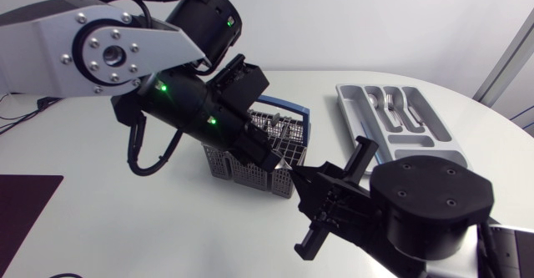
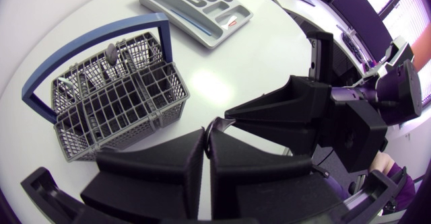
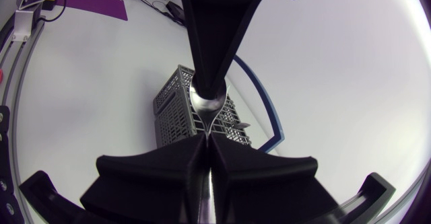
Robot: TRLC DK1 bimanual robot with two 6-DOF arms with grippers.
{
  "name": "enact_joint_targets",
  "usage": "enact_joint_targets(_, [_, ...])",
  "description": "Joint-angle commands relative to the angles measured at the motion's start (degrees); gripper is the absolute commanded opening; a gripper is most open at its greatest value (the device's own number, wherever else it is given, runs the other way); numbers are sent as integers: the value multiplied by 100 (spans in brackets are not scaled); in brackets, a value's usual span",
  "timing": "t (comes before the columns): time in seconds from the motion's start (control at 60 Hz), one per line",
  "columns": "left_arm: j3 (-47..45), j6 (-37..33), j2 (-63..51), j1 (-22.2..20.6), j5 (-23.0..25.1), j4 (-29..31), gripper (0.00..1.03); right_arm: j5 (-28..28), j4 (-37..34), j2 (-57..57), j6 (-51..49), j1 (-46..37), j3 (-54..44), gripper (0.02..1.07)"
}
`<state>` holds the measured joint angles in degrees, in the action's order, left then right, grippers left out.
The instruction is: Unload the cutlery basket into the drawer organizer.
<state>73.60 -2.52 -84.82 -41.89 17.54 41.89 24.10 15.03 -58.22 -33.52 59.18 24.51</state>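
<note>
The grey wire cutlery basket (image 1: 238, 168) with a blue handle (image 2: 101, 35) stands mid-table, and at least one utensil (image 2: 111, 52) stands in it. Just to its right my two grippers meet tip to tip. A metal spoon (image 3: 205, 104) runs between them. My left gripper (image 3: 207, 89) is shut on the bowl end, and my right gripper (image 3: 207, 143) is shut on the handle. In the head view the left gripper (image 1: 279, 163) comes down over the basket and the right gripper (image 1: 299, 180) comes up from the near right. The grey drawer organizer (image 1: 355, 103) lies at the far right.
Several pieces of cutlery (image 1: 392, 103) lie in the organizer's compartments. My left arm's links hang over the basket's left side. A dark purple mat (image 1: 25, 211) lies at the table's near left.
</note>
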Motion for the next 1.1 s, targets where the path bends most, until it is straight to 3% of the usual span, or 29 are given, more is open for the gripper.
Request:
enact_joint_targets(0.0, [-101,103,-114,40,39,-40,3,34,-114,-41,-94,50,142,8])
enact_joint_targets(0.083, [-83,121,-88,40,39,-93,5,34,-184,-14,-94,85,142,8])
enact_joint_targets(0.25, [84,208,35,128,65,-190,65,-37,-474,214,-94,120,124,8])
enact_joint_targets(0.267, [84,208,35,128,57,-190,66,-45,-501,249,-94,120,115,8])
enact_joint_targets(0.317, [172,235,123,207,57,-207,83,-107,-641,408,-85,112,54,8])
enact_joint_targets(0.4, [242,296,229,251,65,-251,97,-248,-861,698,-85,94,-78,8])
enact_joint_targets(0.6, [304,323,431,541,57,-322,98,-801,-1722,1831,-111,-152,-412,8])
enact_joint_targets(0.783, [277,252,484,805,-49,-436,98,-2005,-2724,2939,-515,-1374,-597,8])
enact_joint_targets(0.933, [163,138,501,963,-216,-533,98,-3482,-3542,3501,-1280,-3009,-632,8])
enact_joint_targets(1.083, [93,103,510,1007,-304,-559,98,-5196,-3594,2956,-2264,-5144,-720,8])
